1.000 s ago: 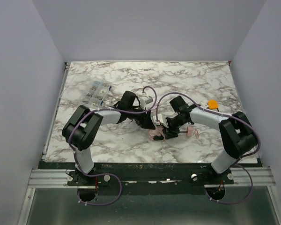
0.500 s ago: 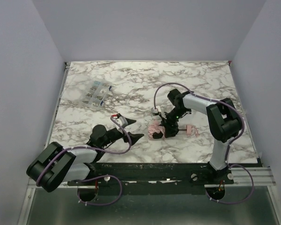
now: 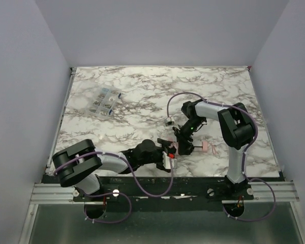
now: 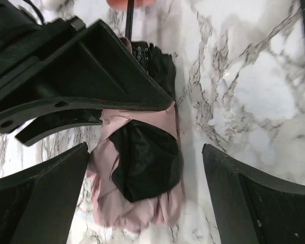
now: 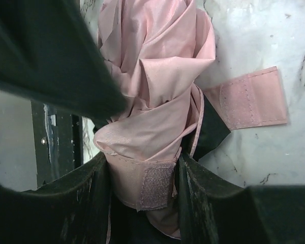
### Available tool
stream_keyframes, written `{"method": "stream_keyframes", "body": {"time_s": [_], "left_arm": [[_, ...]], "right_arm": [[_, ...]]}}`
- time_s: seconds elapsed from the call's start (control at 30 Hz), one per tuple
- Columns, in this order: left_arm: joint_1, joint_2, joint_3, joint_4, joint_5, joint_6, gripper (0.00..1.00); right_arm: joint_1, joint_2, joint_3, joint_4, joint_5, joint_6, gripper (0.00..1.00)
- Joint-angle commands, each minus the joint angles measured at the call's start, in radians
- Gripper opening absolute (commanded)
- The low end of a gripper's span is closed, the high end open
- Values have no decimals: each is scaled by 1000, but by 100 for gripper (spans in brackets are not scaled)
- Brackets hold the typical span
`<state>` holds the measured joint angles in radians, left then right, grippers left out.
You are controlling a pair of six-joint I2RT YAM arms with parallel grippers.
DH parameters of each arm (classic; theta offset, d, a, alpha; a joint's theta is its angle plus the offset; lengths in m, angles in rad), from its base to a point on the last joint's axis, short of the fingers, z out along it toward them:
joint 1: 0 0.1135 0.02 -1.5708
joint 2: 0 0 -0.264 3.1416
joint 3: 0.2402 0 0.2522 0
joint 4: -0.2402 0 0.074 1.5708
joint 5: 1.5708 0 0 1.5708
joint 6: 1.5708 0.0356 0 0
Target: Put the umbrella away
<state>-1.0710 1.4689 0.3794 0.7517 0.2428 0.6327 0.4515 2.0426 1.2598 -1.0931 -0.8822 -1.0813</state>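
Top external: umbrella (image 3: 173, 148) well apart from box (image 3: 104, 101)

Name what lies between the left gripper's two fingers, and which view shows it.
The umbrella, its pink fabric crossed by a black band, lies on the marble between the fingers of the open left gripper. The left wrist view shows it.

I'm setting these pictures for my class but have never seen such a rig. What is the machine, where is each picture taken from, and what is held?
Two robot arms, left and right, are bolted to the near edge of a marble-patterned table. The wide picture looks down from above; the two close-ups come from cameras on the wrists. The right gripper is closed on a pale pink fabric folding umbrella on the table. The left gripper is open, its fingers spread either side of it. A clear plastic compartment box lies far left.
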Motion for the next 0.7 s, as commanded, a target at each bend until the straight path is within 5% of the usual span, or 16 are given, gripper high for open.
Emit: {"method": "stream_keyframes", "body": {"time_s": [0.0,0.1,0.2,0.33,0.4,0.67], "left_arm": [[-25,150,131,-152,-177,129,91],[-32,221,199,-241,-203,110,78],[-32,257,287,-454,-149,39,22],[-30,285,290,-519,-46,-63,0],[-18,310,309,-572,22,-100,0],[172,467,463,-780,368,-291,0]], "right_arm": [[21,102,-96,41,238,1,13],[20,91,-105,63,244,14,16],[-9,56,-97,72,205,18,33],[-108,-70,-52,63,97,-5,56],[-163,-158,-28,71,53,-20,71],[-354,-501,-95,259,-32,-74,99]]}}
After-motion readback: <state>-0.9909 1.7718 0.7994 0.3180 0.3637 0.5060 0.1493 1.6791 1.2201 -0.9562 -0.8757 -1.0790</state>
